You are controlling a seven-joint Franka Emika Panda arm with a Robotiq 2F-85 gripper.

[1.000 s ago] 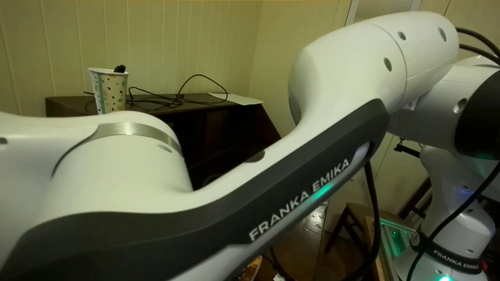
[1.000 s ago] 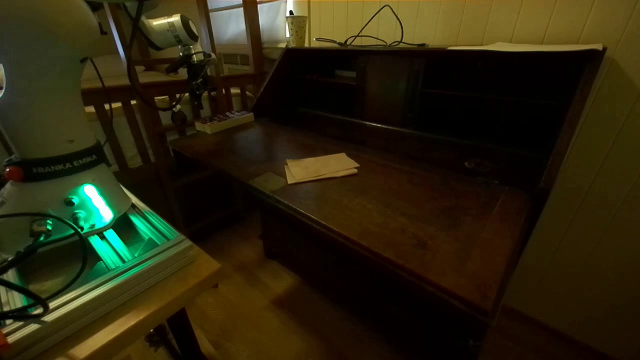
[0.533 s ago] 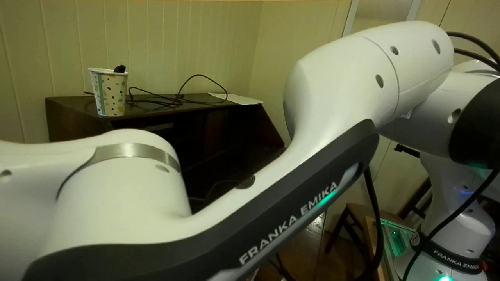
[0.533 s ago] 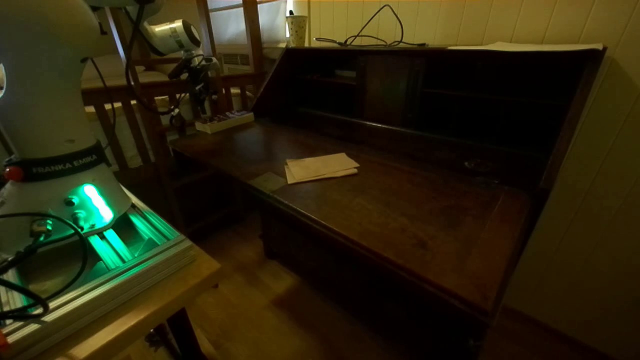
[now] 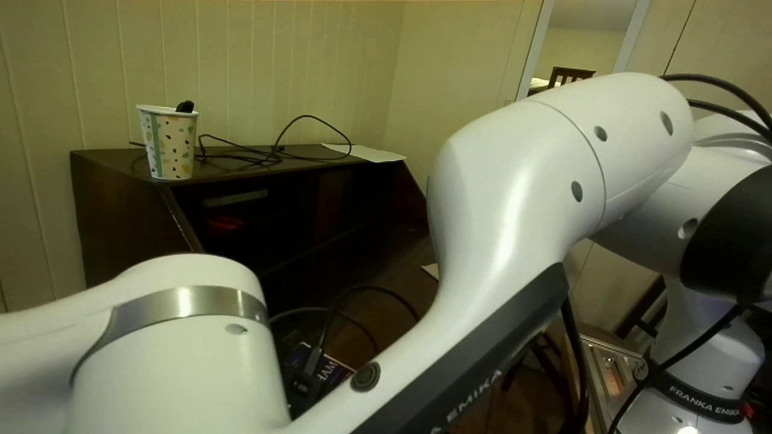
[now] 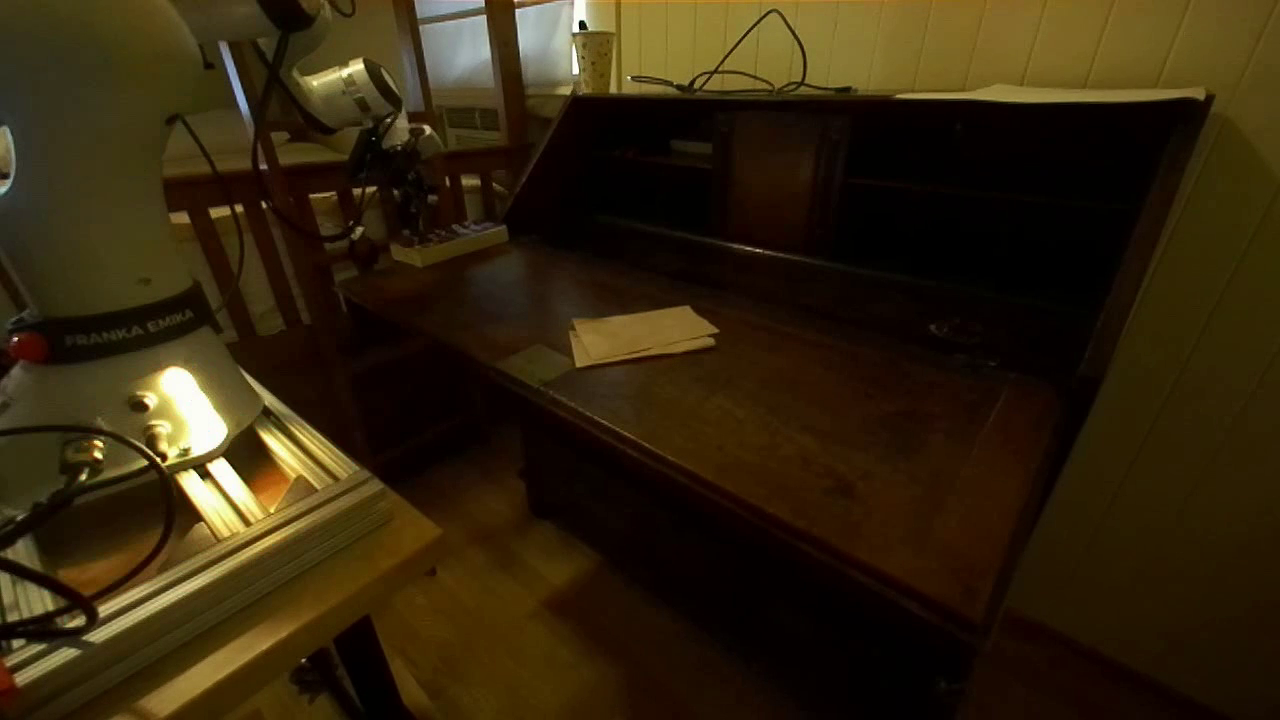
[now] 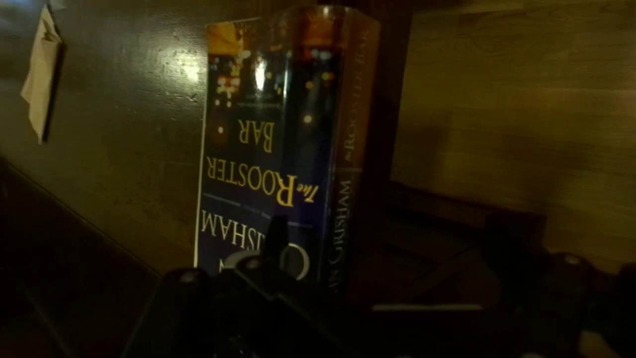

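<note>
a thick, glossy dark-blue book [image 7: 271, 149] lies flat, cover up, at the end of a dark brown wooden desk [image 6: 800, 430], which bears its weight, since the black two-finger gripper [image 7: 395, 219] holds nothing, its jaws standing wide to either side of the spine. beyond lies folded tan paper [image 6: 640, 335], and on the desk's top a speckled white paper cup [image 5: 172, 144] stands upright, seemingly as a holder for the small black object [image 5: 185, 106] poking above its rim; anything deeper is hidden.

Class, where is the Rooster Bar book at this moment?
In an exterior view, the book lies left of centre, on the far end of the desk, close below the gripper.
</note>
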